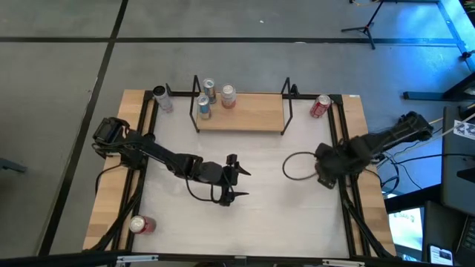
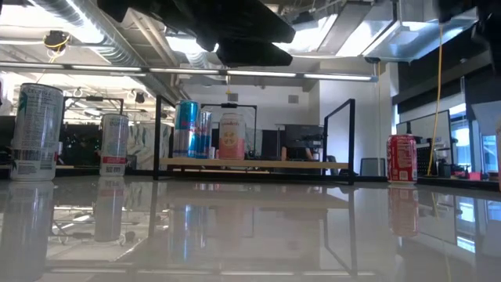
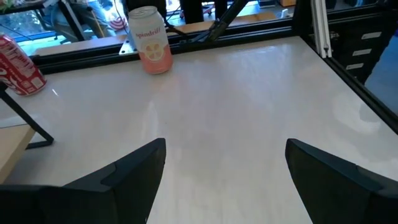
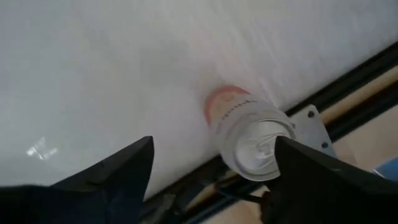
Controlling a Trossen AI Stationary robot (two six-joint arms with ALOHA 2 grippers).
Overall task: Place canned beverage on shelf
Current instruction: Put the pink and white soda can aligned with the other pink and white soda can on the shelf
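Three cans already stood on the low light-wood shelf in its black metal frame (image 1: 245,115); others waited on the table. My left gripper (image 1: 232,178) hung open and empty at mid-table, while the right gripper (image 4: 211,180), also open, held nothing.

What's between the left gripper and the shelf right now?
Nothing: in the high view the stretch of white tabletop between the left gripper and the shelf is bare. The three cans stand on the shelf itself.

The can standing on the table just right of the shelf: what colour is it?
Red with white lettering, the can shows best in the low view, right of the shelf.
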